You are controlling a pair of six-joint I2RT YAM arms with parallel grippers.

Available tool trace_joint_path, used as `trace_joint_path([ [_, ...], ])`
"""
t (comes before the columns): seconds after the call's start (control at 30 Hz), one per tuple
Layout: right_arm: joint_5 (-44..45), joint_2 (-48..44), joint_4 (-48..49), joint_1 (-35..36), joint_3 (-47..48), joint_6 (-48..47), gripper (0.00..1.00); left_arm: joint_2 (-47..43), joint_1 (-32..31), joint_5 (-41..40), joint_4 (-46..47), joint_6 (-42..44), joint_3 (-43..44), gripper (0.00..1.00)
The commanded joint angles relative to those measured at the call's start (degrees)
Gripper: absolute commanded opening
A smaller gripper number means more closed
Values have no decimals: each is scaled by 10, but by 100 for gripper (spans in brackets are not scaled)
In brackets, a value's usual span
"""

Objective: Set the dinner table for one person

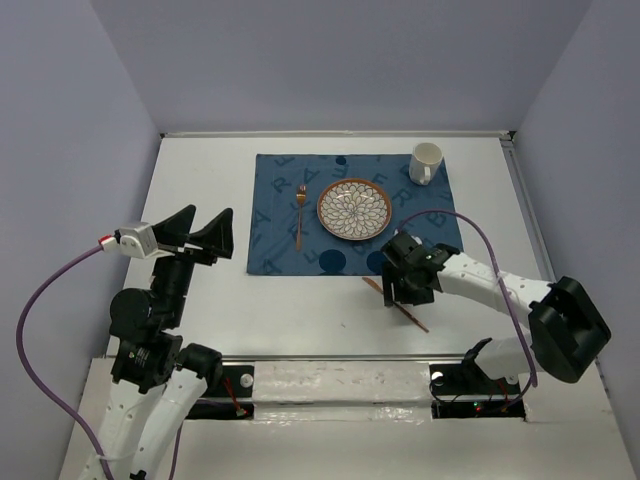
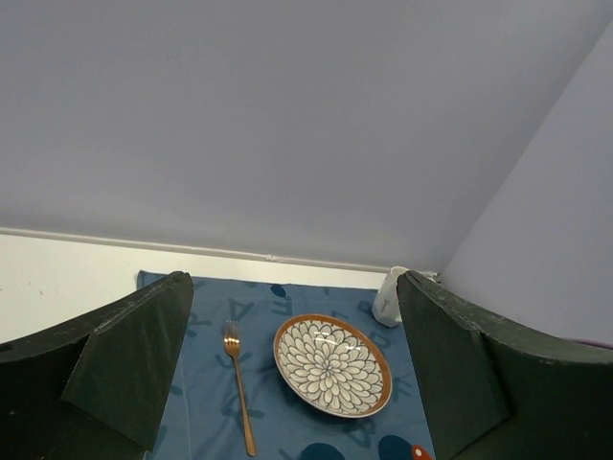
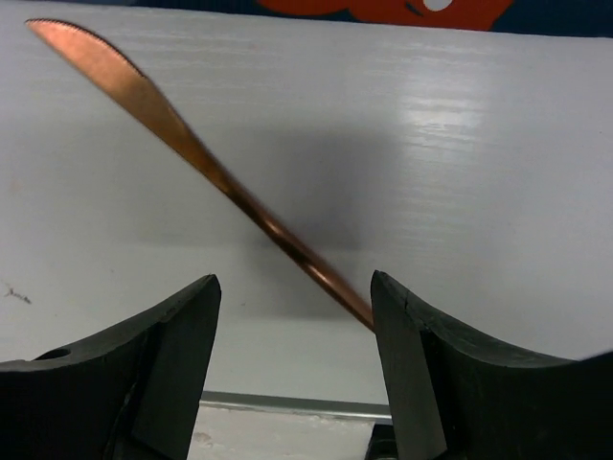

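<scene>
White dinner table [image 1: 200,170], blue placemat [image 1: 275,200] lying at its far middle.
Mat holds plate [image 1: 354,209], mug [image 1: 426,161], fork [image 1: 299,215]. Left gripper [image 1: 205,232] raised, fingers apart. Right gripper [image 3: 292,287] low, fingers apart astride knife [image 1: 412,317] on bare table.

Plate [image 1: 354,209], fork [image 1: 299,215] and mug [image 1: 426,162] sit on the blue placemat [image 1: 270,190].

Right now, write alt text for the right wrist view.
A copper knife lies slantwise on the white table, serrated tip at upper left, handle reaching in between the fingers of the open right gripper.
</scene>
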Motion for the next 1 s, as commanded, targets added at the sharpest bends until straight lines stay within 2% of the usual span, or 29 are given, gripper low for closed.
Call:
trace_joint_path([
  [0.0,-5,37,51,-16,-13,-20,68,-8,3,9,32,-1,0,99],
  [0.13,-26,75,68,-16,-5,-37,58,-8,3,9,32,1,0,99],
  [0.17,-47,79,75,-16,-5,-40,52,-8,3,9,32,0,0,99],
  [0.33,-82,67,100,-10,-26,-31,37,-9,3,9,32,0,0,99],
  [0.37,-81,67,101,0,-26,-31,37,-9,3,9,32,-1,0,99],
  [0.4,-82,59,103,10,-33,-23,30,-8,3,8,32,-1,0,99],
  [0.63,-80,53,104,75,-40,1,9,-7,3,4,32,0,-1,99],
  [0.67,-77,55,103,93,-37,3,3,-6,4,4,32,-1,-1,99],
  [0.83,-71,50,101,127,-12,8,0,-6,3,2,32,0,-2,99],
  [0.97,-62,-20,91,139,15,5,0,-4,4,2,32,-1,-2,99],
])
